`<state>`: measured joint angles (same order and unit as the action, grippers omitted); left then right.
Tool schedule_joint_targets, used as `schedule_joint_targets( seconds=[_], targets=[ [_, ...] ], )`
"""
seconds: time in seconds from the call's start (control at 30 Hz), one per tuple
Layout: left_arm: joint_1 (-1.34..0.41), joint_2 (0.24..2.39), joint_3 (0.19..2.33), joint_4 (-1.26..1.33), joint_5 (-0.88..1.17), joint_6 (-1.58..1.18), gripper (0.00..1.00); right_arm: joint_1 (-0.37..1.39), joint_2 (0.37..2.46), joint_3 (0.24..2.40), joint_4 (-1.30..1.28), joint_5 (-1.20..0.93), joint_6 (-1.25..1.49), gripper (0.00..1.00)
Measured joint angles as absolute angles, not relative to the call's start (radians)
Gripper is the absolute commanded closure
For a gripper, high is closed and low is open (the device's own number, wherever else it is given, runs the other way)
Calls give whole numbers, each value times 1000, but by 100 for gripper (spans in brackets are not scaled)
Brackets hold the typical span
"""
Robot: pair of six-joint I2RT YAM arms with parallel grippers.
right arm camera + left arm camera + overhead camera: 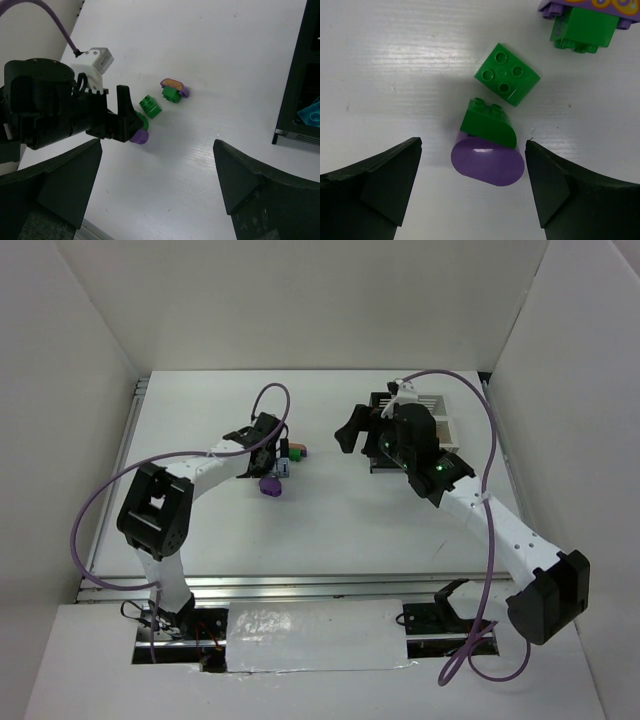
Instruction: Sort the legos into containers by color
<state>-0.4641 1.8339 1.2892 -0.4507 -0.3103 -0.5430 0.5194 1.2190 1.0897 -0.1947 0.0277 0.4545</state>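
Near the middle of the table, the left gripper is lowered wide open around a green-and-purple brick, nothing gripped; the right gripper is seen open, empty, beside the black bin.

Left arm extended, left gripper pointing down, jaws spread. Right arm reaching forward, right gripper jaws apart, apparently held higher.

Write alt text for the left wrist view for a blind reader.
The left arm's black fingers are open, a rounded green and purple brick lying between their tips on the white table. Just beyond it sits a green four-stud brick, and at the top right edge a green brick joined to a purple piece with orange markings.
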Motion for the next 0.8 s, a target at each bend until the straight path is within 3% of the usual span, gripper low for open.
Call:
schedule_joint_targets(
  seconds=[0.4, 0.6, 0.73, 0.8],
  targets=[
    [-450, 1839, 1215, -363, -211, -499, 4, 519, 1181, 1087, -196, 22, 452, 0],
    [-450, 1862, 1195, -344, -204, -499, 11, 519, 1181, 1087, -196, 18, 452, 0],
    [-450, 1857, 1168, -305, -212, -492, 25, 519, 1181, 1087, -196, 17, 452, 0],
    [-450, 1853, 1158, -284, -213, -472, 46, 519, 1181, 1087, -196, 14, 452, 0]
  ],
)
